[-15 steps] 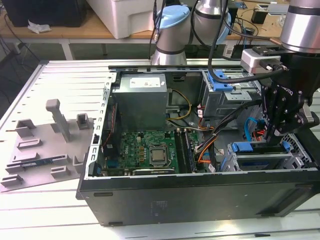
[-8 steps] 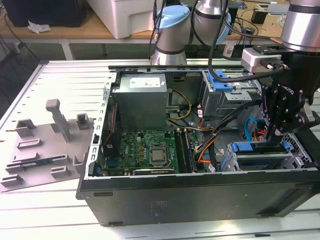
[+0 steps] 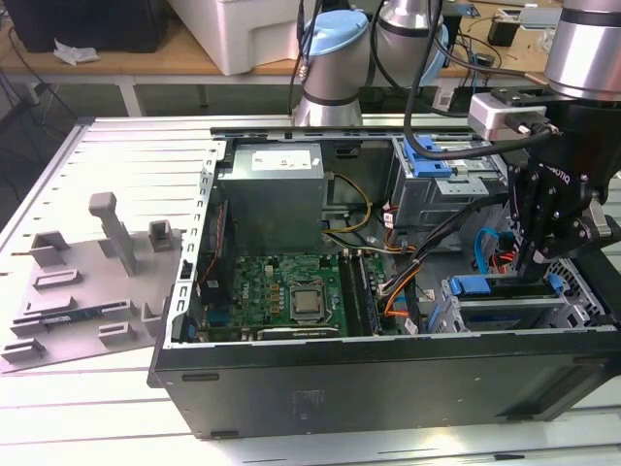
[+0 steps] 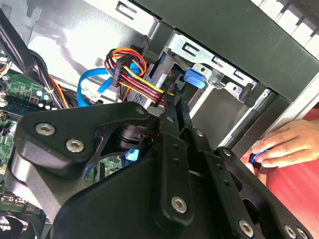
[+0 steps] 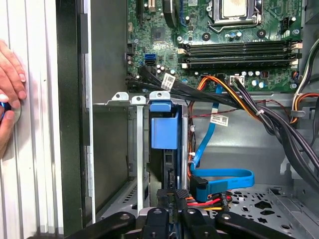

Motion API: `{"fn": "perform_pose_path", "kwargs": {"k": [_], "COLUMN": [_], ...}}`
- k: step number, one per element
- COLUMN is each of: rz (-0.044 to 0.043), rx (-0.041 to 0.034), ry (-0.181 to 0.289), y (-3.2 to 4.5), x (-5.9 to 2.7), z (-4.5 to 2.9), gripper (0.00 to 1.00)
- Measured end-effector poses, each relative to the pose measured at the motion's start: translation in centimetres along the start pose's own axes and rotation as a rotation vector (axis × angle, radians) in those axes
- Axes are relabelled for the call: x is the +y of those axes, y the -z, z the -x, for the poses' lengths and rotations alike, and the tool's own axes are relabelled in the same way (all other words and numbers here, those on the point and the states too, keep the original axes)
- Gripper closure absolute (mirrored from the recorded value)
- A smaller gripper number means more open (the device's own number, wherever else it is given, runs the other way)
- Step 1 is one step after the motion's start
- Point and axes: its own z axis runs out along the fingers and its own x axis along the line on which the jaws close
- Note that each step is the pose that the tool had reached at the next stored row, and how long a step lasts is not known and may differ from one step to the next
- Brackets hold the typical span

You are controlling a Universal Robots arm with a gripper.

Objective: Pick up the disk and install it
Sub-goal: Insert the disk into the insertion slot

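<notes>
One disk point(image 5: 163, 130) is in play. It stands on edge in the drive cage point(image 5: 133, 149), which sits in the corner of the computer case point(image 3: 388, 388) farthest from the grey power supply point(image 3: 270, 199). In the first wrist view its blue carrier tab faces the motherboard point(image 5: 234, 45), and its dark body runs back from the tab towards the gripper point(image 5: 173, 195).

The gripper hangs over that corner of the case in the exterior view point(image 3: 537, 260). Its fingers are drawn close together and appear to pinch the disk's rear end across its thin dimension, though the contact itself is partly hidden.

The disk looks like a stiff, dense slab: fairly heavy for its size, smooth on its metal faces, and sensitive to knocks. The plastic carrier is the springier part. A grip across the flat faces near the rear edge seems sound. The blue tab would probably flex.

Room is tight. The cage's sheet-metal rails lie just beside the disk on both sides, so any tilt would likely jam it against an edge. A blue data cable point(image 5: 224, 177) and a bundle of coloured power wires point(image 4: 132, 74) lie inside the case just beside the cage, near the fingers. The case's outer wall runs along the cage's other side. A person's hand point(image 5: 10, 79) rests outside that wall, apart from the gripper. The open room is above the case.
</notes>
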Motion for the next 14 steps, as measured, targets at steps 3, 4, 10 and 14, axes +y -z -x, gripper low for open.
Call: {"fn": "perform_pose_path", "kwargs": {"k": [3,4,10,14], "rz": [0.0001,0.0000,0.0001,0.0001], "rx": [-0.0010,-0.0011,-0.0070,-0.0079], "ry": [0.000,0.000,0.000,0.000], "y": [0.00,0.00,-0.03,-0.04], "x": [0.00,0.00,0.00,0.00], "z": [0.00,0.00,-0.13,-0.16], "gripper": [0.84,0.84,0.84,0.84]}}
